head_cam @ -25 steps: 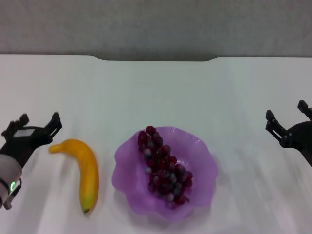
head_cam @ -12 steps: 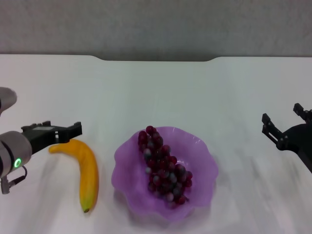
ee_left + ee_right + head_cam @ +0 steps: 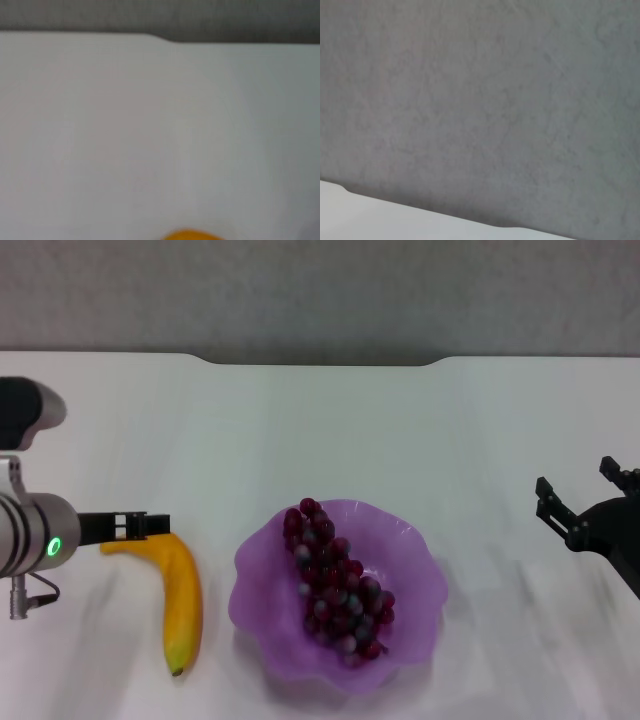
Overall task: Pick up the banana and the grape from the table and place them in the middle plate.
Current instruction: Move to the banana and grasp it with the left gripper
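Observation:
The banana (image 3: 181,586) lies on the white table (image 3: 320,430), left of the purple plate (image 3: 418,570). The grape bunch (image 3: 335,580) lies inside the plate. My left gripper (image 3: 150,524) is open and empty, seen side-on just over the banana's far, curved end. A sliver of the banana (image 3: 192,235) shows at the edge of the left wrist view. My right gripper (image 3: 578,482) is open and empty, above the table at the far right, well clear of the plate.
The table's far edge has a notch (image 3: 320,360) against a grey wall (image 3: 480,100). Bare tabletop lies behind the plate and between the plate and the right gripper.
My left gripper has swung from the table's left edge towards the banana's far end and turned side-on. The right gripper has barely moved. Banana, grapes and plate have not moved.

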Tool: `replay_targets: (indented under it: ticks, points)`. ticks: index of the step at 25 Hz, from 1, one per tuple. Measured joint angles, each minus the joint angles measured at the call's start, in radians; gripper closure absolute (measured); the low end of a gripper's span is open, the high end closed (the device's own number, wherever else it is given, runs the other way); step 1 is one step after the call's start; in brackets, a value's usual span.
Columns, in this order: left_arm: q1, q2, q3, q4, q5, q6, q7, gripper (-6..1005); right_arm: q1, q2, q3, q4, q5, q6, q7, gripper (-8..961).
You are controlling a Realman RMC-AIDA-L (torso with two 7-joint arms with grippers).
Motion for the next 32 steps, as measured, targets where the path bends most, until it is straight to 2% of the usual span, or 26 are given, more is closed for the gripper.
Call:
replay_targets:
  ticks: [5,9,11,15,18,32]
  points:
    - [-0.072,0.003,0.03,0.016,0.002,-0.103,-0.041,130,0.0,0.0,0.0,-0.001,0.002,0.0,0.0,76]
    - [-0.15,0.004,0.045,0.115,0.004,-0.139,-0.046,129,0.0,0.0,0.0,-0.001,0.003,0.002,0.0,76]
    - [-0.213,0.006,0.061,0.2,0.004,-0.17,-0.063,129,0.0,0.0,0.0,-0.001,0.004,0.008,0.0,76]
    - [-0.275,0.009,0.102,0.263,0.004,-0.179,-0.1,130,0.002,0.0,0.0,-0.001,0.007,0.015,0.0,76]
    - [-0.297,0.009,0.109,0.28,0.004,-0.186,-0.109,130,0.003,0.0,0.0,-0.001,0.004,0.016,0.0,76]
    - [-0.31,0.004,0.108,0.273,0.003,-0.177,-0.132,132,0.004,0.0,0.0,0.002,0.0,0.022,-0.006,75]
